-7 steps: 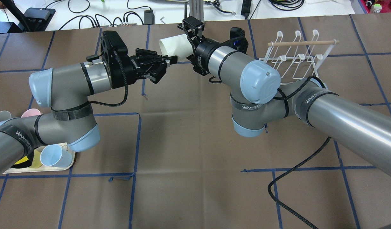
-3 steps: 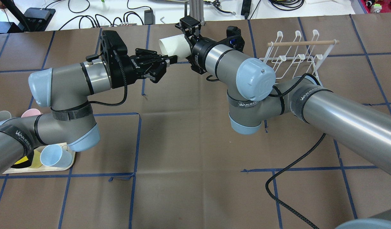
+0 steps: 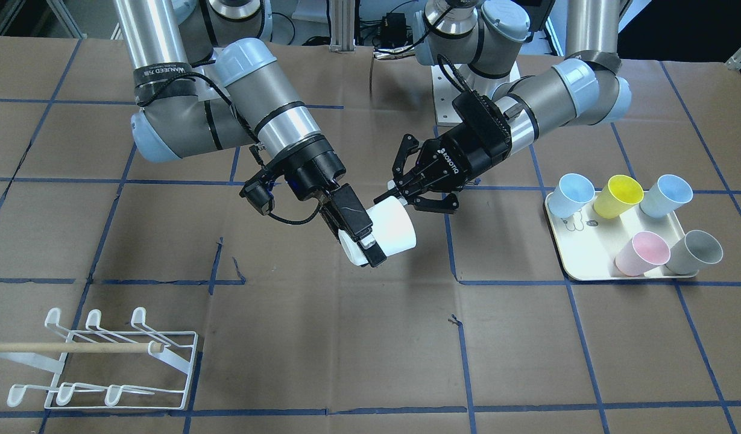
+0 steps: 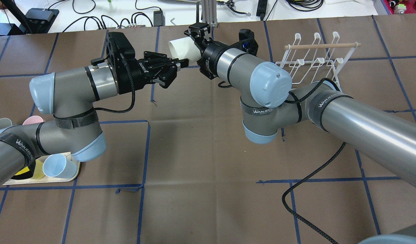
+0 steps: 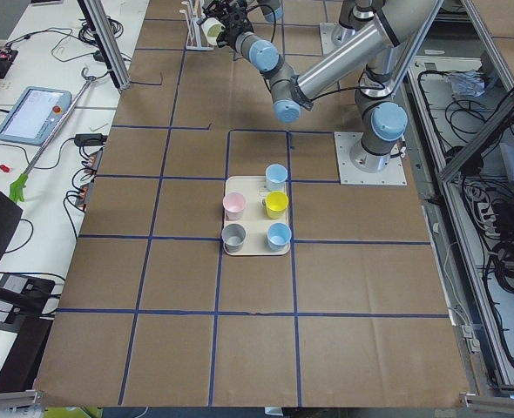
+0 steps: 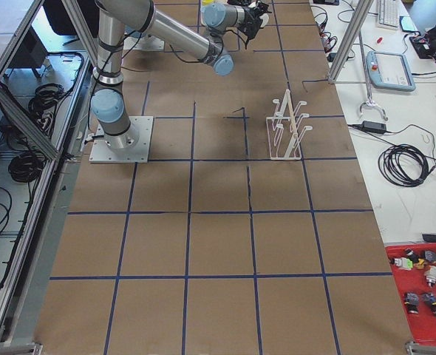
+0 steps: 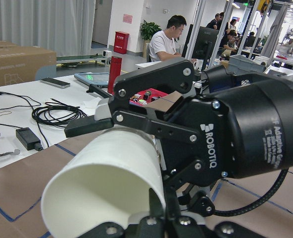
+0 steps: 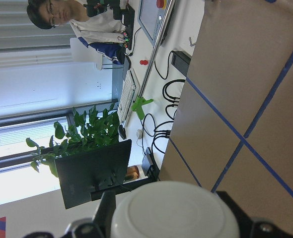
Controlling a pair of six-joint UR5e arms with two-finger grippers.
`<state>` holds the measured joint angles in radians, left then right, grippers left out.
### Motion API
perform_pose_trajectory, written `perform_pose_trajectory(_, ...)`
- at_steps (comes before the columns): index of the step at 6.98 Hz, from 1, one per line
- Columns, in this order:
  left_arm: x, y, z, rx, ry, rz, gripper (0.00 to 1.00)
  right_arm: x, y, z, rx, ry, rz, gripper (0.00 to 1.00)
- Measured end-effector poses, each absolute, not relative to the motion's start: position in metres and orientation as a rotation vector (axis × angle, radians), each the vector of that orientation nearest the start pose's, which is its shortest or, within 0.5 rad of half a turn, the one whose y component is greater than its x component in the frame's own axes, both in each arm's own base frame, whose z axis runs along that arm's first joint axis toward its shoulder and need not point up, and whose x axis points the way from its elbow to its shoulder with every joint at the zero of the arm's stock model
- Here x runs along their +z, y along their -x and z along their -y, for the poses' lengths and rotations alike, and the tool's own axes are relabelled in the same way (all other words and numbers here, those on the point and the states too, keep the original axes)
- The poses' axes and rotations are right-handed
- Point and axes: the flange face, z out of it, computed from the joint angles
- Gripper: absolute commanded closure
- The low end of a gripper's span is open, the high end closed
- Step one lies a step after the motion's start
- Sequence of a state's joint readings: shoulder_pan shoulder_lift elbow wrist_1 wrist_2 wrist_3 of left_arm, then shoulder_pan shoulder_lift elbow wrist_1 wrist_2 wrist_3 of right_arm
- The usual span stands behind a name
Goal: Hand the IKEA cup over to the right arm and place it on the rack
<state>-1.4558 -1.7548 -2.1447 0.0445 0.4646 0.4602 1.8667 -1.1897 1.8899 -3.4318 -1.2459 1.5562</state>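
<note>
The white IKEA cup [image 3: 395, 229] is held on its side above the table's middle. My right gripper [image 3: 370, 244], with slim black fingers, is closing around the cup's base end. The cup [image 4: 181, 49] and my right gripper [image 4: 195, 42] also show in the overhead view. My left gripper [image 3: 401, 198], marked ROBOTIQ, is shut, with its fingertips right at the cup's rim; in the overhead view my left gripper [image 4: 178, 67] sits just left of the cup. The left wrist view looks into the cup's mouth [image 7: 107, 181]. The white wire rack [image 3: 105, 361] [image 4: 312, 61] stands at the table's corner on my right, apart from both arms.
A cream tray [image 3: 578, 274] with several coloured cups lies on my left side, under my left arm in the overhead view [image 4: 11, 183]. A black cable [image 4: 296, 200] loops on the table by my right arm. People sit beyond the table's far edge.
My right wrist has turned and shifted slightly to the left, its gripper closing around the white cup. My left arm and its shut gripper have stayed in place.
</note>
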Motion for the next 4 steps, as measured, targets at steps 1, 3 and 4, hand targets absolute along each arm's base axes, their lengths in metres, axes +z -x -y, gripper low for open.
perform_pose_trajectory(1, 0.3576, 0.1679, 0.4838, 1.227, 0.9, 1.871, 0.63, 0.3586, -0.3285, 0.5105, -0.522, -0.995, -1.729, 0.53)
perform_pose_trajectory(3, 0.3597, 0.1672, 0.4848, 1.244, 0.909, 1.879, 0.26, 0.3592, -0.3292, 0.5096, -0.52, -0.992, -1.729, 0.54)
perform_pose_trajectory(4, 0.3599, 0.167, 0.4849, 1.252, 0.913, 1.88, 0.13, 0.359, -0.3293, 0.5094, -0.519, -0.992, -1.729, 0.55)
